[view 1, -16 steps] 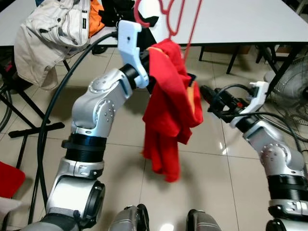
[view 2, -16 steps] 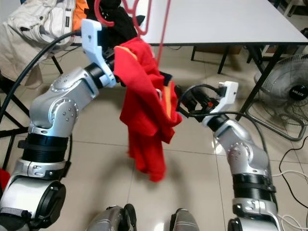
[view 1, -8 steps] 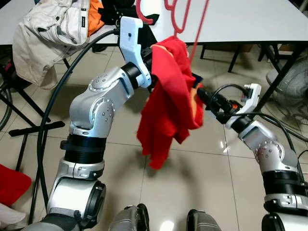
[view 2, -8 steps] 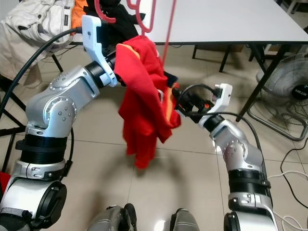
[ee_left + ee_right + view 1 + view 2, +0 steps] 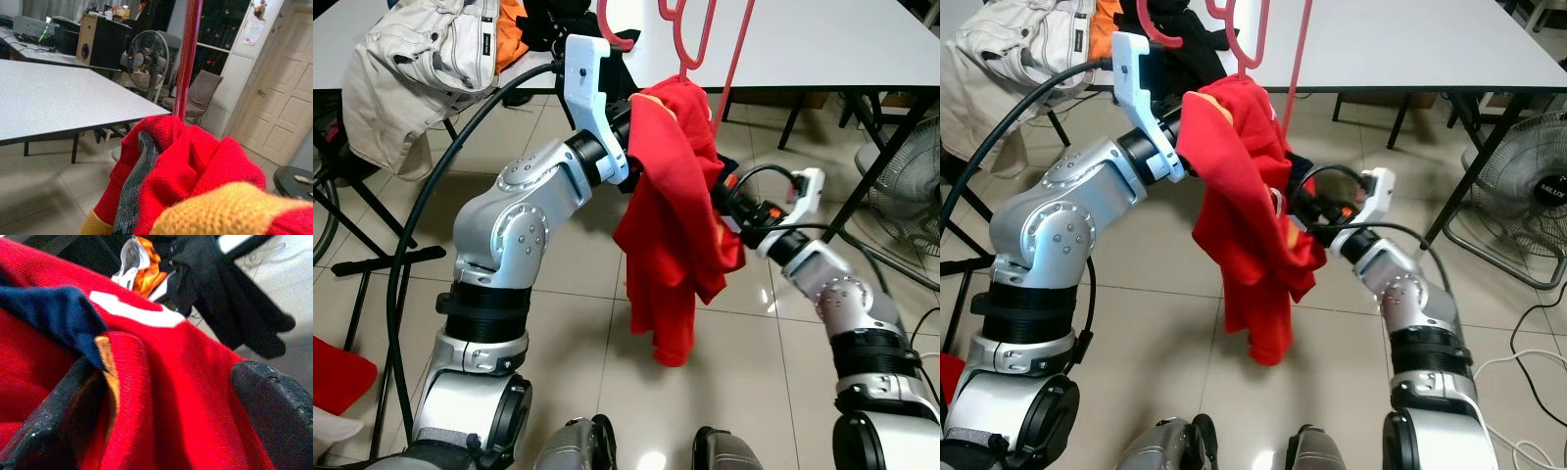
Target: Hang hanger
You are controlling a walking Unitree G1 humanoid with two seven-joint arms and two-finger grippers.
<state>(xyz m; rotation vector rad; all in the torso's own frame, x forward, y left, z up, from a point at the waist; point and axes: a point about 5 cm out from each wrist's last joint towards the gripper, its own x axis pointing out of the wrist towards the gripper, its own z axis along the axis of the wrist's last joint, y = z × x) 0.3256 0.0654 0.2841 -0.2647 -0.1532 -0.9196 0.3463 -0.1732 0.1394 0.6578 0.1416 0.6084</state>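
the red hanger [image 5: 700, 39] stands above my raised left pincer [image 5: 631, 132], a red knit sweater [image 5: 680, 225] draped below it, in front of the white table [image 5: 822, 44]. the hanger looks light and stiff; the sweater is soft and prone to slide. left pincer is closed on sweater and hanger. right pincer [image 5: 161, 396] straddles a sweater fold, fingers wide.

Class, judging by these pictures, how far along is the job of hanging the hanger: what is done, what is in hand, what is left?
Done: the red sweater is draped on the red hanger, lifted off the floor. In hand: the left gripper holds it up at the top, and the right gripper has its fingers either side of the fabric. Left: the hanger hangs from no rail or hook.
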